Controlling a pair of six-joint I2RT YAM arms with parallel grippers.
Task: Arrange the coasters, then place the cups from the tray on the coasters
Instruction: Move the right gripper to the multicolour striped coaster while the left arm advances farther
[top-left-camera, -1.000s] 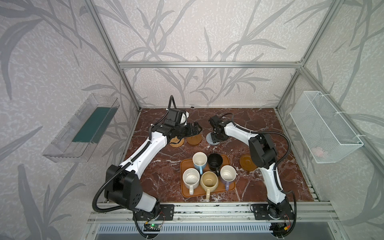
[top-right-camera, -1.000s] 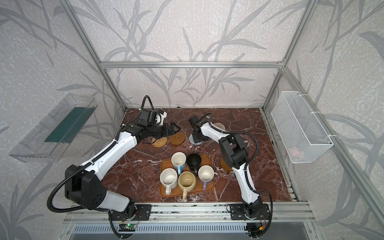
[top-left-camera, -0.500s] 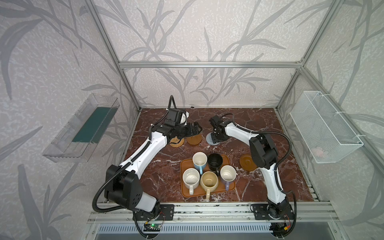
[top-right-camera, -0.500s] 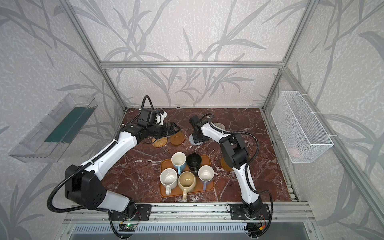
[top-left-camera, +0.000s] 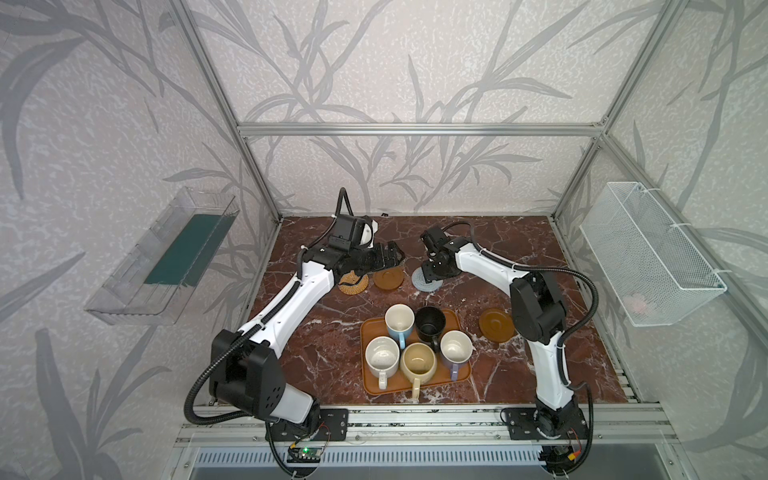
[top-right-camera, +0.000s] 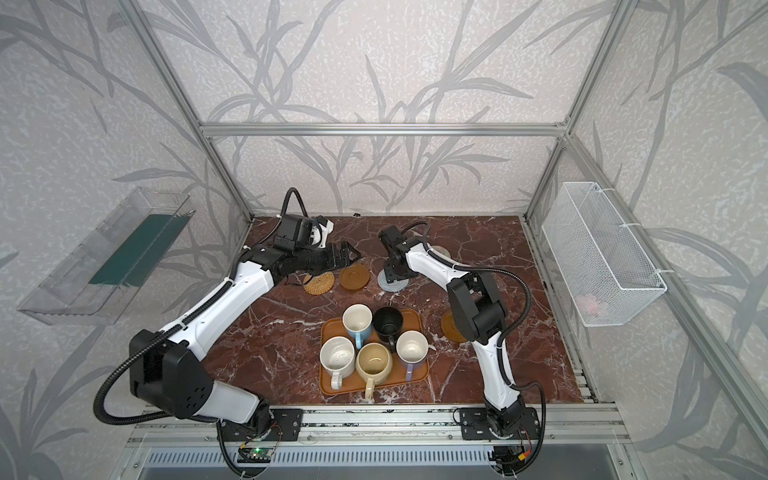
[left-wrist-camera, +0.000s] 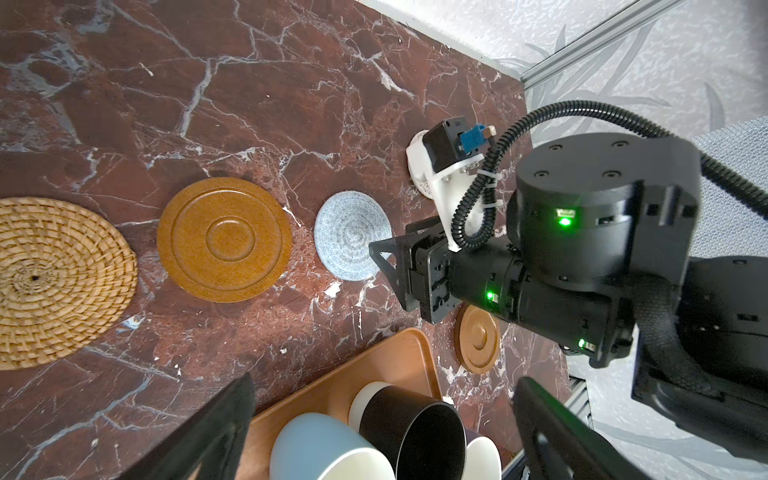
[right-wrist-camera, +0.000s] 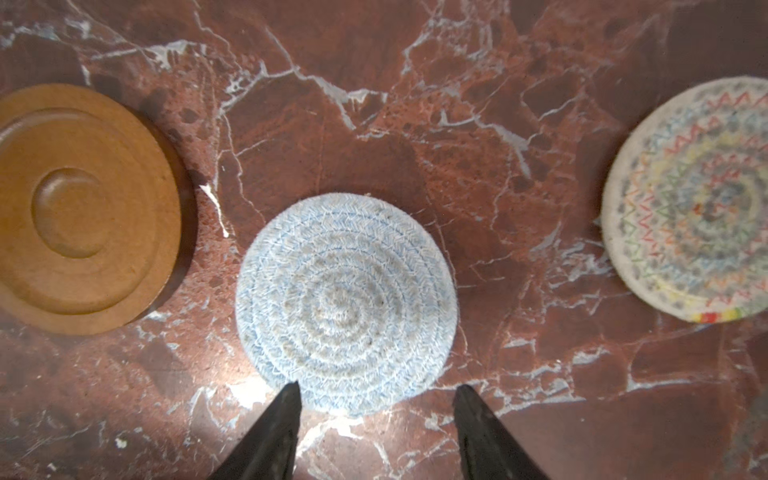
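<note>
The grey-blue coiled rope coaster (right-wrist-camera: 345, 303) lies flat on the dark red marble bench (top-left-camera: 519, 253), third in a row along the far side: to its left the glossy brown saucer-like coaster (top-left-camera: 388, 277), and left of that the tan woven rattan coaster (top-left-camera: 353, 284). The right pincer (right-wrist-camera: 376, 399) hangs just above its near edge, and over the last second its jaws have spread; in the right wrist view the two dark tips stand apart with the rope edge and bare marble between them, gripping nothing. By my reading that is a release: this coaster has just been set down in line.

To its right, farther back, lies the cream coiled rope coaster with coloured zigzag stitching (right-wrist-camera: 698, 199), out of the row. The second glossy brown saucer-like coaster (top-left-camera: 496, 325) lies well apart, just right of the orange-brown rounded-rectangle tray (top-left-camera: 370, 388). Those two look like the ones left to arrange.

The left pincer (top-left-camera: 392, 254) hovers over the far edge of the brown coaster in the row, jaws wide and empty, unchanged over that second.

All five mugs stand on the tray: light blue (top-left-camera: 399, 322), black (top-left-camera: 430, 324), speckled white (top-left-camera: 381, 353), rounded cream-beige (top-left-camera: 417, 360) and lavender (top-left-camera: 456, 348). None is on a coaster yet.
</note>
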